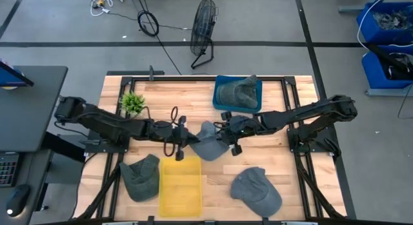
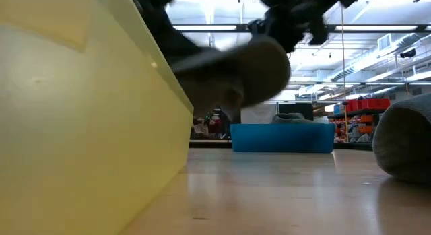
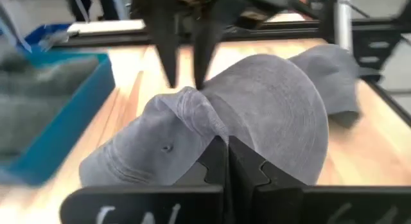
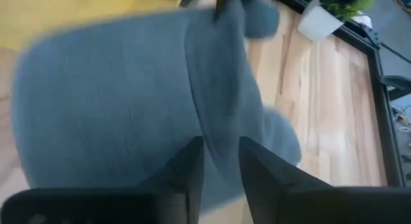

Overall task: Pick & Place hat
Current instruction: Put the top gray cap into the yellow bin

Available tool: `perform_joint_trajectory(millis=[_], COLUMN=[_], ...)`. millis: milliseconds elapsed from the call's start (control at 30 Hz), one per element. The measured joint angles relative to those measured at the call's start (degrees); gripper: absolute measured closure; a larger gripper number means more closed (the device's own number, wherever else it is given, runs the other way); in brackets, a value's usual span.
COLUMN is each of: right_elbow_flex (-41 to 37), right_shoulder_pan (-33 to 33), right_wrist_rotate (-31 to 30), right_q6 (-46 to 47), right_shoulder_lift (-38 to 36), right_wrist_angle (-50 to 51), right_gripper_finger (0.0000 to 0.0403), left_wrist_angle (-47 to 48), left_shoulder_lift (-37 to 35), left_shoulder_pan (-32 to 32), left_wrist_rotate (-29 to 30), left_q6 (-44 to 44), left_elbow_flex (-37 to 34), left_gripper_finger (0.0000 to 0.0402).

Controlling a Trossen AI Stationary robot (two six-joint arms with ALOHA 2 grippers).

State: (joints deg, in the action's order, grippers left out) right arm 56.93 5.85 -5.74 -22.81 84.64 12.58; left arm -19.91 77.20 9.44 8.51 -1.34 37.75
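Observation:
A grey cap (image 1: 206,146) hangs between my two grippers over the table's middle, just beyond the yellow bin (image 1: 181,186). In the low view the cap (image 2: 246,70) is off the wood. My left gripper (image 1: 185,146) comes from the left and is shut on the cap's left side. My right gripper (image 1: 227,136) comes from the right and is opening at the cap's right side. Seen from the left wrist, the cap (image 3: 257,115) fills the middle, with my right gripper's fingers (image 3: 168,51) beyond it. My left gripper (image 3: 226,156) pinches a raised fold of the cap's crown (image 3: 215,131) between its two fingers, coming roughly level from the table's left. The cap is lifted clear of the table. My right gripper (image 4: 221,169) lets go of a ridge of the cap's fabric (image 4: 218,131) between its two fingers, coming from the table's right. The left wrist view shows its fingertips on a bunched peak of the crown (image 3: 186,95). The cap hangs from my left gripper.
A blue bin (image 1: 222,104) at the far edge holds another grey cap (image 1: 235,91). Two more caps lie near the front, one left (image 1: 139,176) and one right (image 1: 257,189) of the yellow bin. A small potted plant (image 1: 132,102) stands far left.

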Motion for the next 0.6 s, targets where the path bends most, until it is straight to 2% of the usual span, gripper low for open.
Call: perform_joint_trajectory(millis=[133, 200, 267, 467, 600], right_elbow_flex=[0.0, 0.0, 0.0, 0.0, 0.0], right_shoulder_pan=[0.8, 1.0, 1.2, 1.2, 1.1], right_wrist_rotate=[-0.3, -0.4, -0.4, -0.3, -0.3], right_q6=[3.7, 4.5, 4.6, 5.7, 6.4], right_shoulder_lift=[-4.5, -6.2, -7.6, -8.0, -7.9], right_wrist_angle=[3.5, 6.0, 8.6, 10.2, 10.7], right_gripper_finger=[0.0293, 0.0291, 0.0291, 0.0291, 0.0291], left_wrist_angle=[21.2, 32.0, 38.5, 41.3, 40.5], left_shoulder_lift=[-7.5, -9.2, -9.3, -6.5, -2.7], left_shoulder_pan=[5.4, 9.1, 13.1, 25.0, 30.0], left_wrist_rotate=[0.5, -0.2, -1.8, -2.4, -1.8], left_q6=[1.9, 0.7, -1.0, -0.6, 6.4], left_elbow_flex=[6.8, 10.5, 13.9, 14.4, 13.3], left_gripper_finger=[0.0397, 0.0398, 0.0398, 0.0398, 0.0398])
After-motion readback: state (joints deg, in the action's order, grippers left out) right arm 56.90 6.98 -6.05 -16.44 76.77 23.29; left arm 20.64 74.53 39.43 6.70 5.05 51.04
